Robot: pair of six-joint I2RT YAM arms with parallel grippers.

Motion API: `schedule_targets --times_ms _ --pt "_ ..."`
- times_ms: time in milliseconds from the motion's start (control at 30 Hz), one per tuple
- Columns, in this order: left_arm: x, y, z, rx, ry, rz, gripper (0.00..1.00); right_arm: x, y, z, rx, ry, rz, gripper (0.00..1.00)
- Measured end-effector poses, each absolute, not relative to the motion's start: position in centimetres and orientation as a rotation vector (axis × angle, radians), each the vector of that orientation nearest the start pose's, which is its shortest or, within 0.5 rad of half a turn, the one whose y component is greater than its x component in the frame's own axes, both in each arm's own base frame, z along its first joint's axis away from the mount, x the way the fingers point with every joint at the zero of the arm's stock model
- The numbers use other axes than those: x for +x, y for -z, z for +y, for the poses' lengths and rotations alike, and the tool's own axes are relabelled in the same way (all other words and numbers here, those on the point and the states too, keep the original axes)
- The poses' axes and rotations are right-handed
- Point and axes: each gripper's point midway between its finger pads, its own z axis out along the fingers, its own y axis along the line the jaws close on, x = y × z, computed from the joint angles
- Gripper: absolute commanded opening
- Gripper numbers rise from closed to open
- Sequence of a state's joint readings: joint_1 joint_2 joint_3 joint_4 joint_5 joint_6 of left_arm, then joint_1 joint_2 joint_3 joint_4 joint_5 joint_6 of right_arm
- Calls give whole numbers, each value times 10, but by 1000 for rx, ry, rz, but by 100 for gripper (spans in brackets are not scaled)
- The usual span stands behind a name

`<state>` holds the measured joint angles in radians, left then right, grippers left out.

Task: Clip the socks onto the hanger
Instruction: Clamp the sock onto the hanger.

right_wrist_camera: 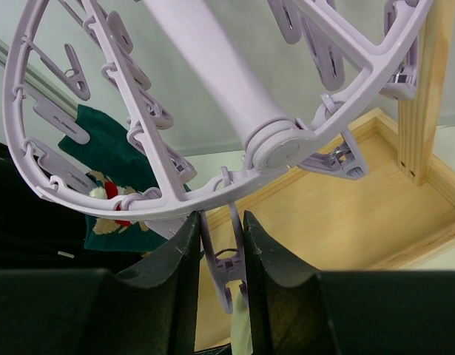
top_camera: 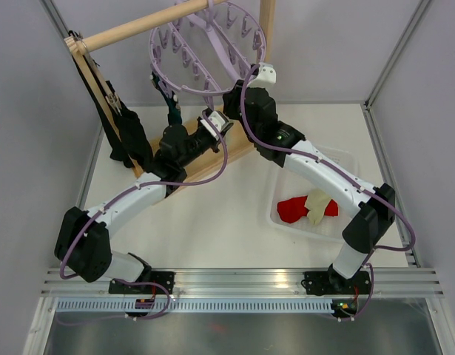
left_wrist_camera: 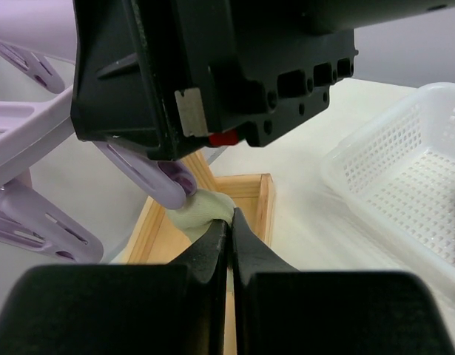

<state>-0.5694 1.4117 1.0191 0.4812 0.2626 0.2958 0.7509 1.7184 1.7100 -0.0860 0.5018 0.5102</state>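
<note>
Left gripper pinches cream sock; right gripper squeezes hanger clip above wooden base.

No text, label, brand, number or sign can be read in any view.

Two matching arms, left arm and right arm: white link shells, chunky black joint housings, black bases bolted on the mounting rail. A lavender cable loops along each arm up from the rail. There's a green light on the right arm and a white camera block at the end far from the rail. Left end effector and right end effector have matte black fingers.
</note>
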Motion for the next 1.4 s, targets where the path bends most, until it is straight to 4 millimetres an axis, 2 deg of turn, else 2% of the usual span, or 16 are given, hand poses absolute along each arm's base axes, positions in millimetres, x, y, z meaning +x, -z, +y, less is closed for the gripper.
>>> schedule_targets --times_ms 400,600,967,1200,1400 --pt "382 -304 -280 801 399 1280 2 440 -373 316 192 -518 1678 0" --pt "384 -310 -273 742 375 1257 2 442 -372 316 195 -512 1679 0" --pt "384 -327 -274 691 372 1197 2 442 -372 316 195 -507 1684 0" --pt "387 -319 -277 693 374 1211 2 442 -373 315 200 -503 1682 0" --pt "390 -321 -275 674 362 1209 2 442 -372 314 201 -501 1684 0"
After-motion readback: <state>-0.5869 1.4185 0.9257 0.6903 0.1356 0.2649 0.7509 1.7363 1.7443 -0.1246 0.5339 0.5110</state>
